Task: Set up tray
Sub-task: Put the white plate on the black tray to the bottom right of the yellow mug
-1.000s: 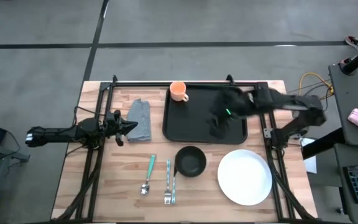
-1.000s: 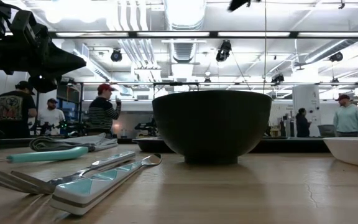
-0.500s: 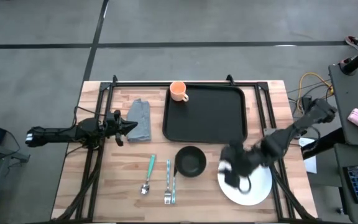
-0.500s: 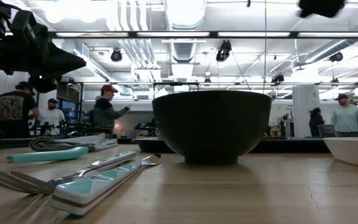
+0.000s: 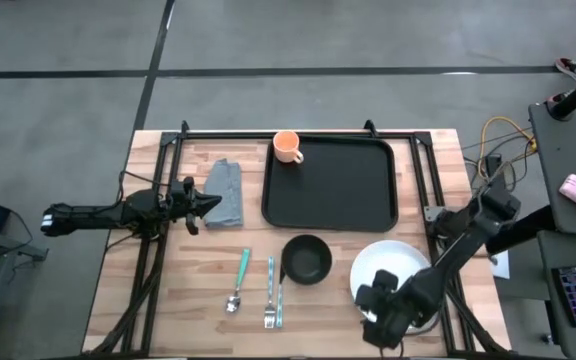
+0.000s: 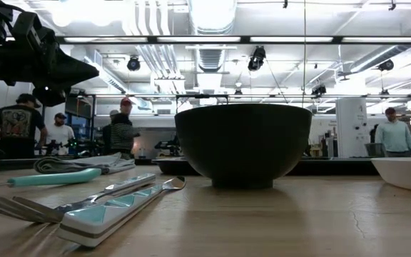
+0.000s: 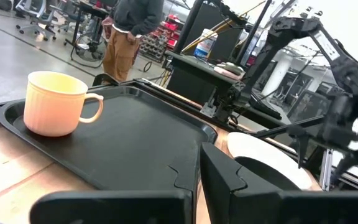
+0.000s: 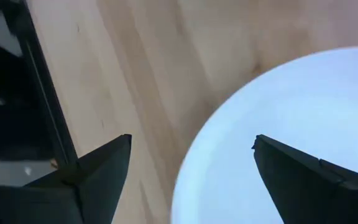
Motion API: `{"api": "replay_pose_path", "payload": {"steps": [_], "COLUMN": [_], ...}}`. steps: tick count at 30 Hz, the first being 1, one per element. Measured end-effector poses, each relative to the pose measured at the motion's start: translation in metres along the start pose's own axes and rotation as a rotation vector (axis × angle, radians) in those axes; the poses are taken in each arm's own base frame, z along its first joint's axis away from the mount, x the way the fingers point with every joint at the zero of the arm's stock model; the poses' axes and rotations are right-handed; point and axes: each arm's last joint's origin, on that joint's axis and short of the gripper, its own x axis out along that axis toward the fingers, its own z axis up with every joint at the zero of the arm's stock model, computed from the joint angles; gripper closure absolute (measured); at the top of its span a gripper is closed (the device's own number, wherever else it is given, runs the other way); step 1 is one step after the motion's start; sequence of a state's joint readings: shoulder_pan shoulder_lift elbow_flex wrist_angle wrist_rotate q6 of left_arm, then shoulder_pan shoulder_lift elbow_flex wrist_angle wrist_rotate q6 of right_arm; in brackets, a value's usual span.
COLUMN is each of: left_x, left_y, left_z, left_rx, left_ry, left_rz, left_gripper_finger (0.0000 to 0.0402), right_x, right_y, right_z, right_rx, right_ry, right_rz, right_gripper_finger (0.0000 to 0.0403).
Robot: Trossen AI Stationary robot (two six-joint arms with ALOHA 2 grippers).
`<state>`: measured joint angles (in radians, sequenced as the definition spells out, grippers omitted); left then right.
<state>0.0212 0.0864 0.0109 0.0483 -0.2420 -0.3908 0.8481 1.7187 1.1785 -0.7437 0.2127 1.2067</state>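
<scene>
Hovering low over the near edge of a white plate (image 5: 393, 283), the right gripper (image 5: 381, 312) is pictured with its fingers spread wide apart, one over bare wood and the other over the plate's rim, as the right wrist view shows; nothing is held between them. The pose is judged to be a line-up for gripping the plate by its edge, the only part of so flat a dish that two fingers can pinch.

Across the wooden bench (image 5: 188, 300), the items are seen laid out within reach of both arms. The black tray (image 5: 333, 190) is set at the far middle of the bench, almost bare, with only an orange mug (image 5: 287, 146) standing in its far left corner. Most of its floor is left free, presumably for the pieces not yet loaded.

Just in front of the tray a small black bowl (image 5: 307, 259) is placed, with the plate beside it to the right. A folded grey cloth (image 5: 226, 193) is found left of the tray. A teal-handled spoon (image 5: 240, 279) and a fork (image 5: 270, 294) with a knife touching it are laid near the bench's front edge.

The left gripper (image 5: 206, 205) is parked at the cloth's edge, closed and empty, its arm stretched along the left side.
</scene>
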Motion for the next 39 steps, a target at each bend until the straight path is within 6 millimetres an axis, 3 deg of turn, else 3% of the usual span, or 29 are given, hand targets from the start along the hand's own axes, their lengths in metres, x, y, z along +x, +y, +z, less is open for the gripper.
{"api": "replay_pose_path", "payload": {"steps": [13, 19, 29, 39], "left_x": [0.000, 0.000, 0.000, 0.000], "left_y": [0.000, 0.000, 0.000, 0.000], "left_z": [0.000, 0.000, 0.000, 0.000], "left_rx": [0.000, 0.000, 0.000, 0.000], "left_ry": [0.000, 0.000, 0.000, 0.001], "left_rz": [0.000, 0.000, 0.000, -0.001], "left_gripper_finger": [0.0402, 0.0402, 0.0402, 0.0402], "right_x": [0.050, 0.056, 0.063, 0.068], "right_y": [0.022, 0.019, 0.015, 0.013], "right_z": [-0.023, -0.025, -0.028, -0.030], "right_rx": [0.064, 0.130, 0.099, 0.110], "right_ry": [0.141, 0.170, 0.182, 0.202], "right_rz": [-0.110, -0.194, -0.249, -0.274], "right_gripper_finger": [0.0108, 0.0122, 0.0149, 0.0202]}}
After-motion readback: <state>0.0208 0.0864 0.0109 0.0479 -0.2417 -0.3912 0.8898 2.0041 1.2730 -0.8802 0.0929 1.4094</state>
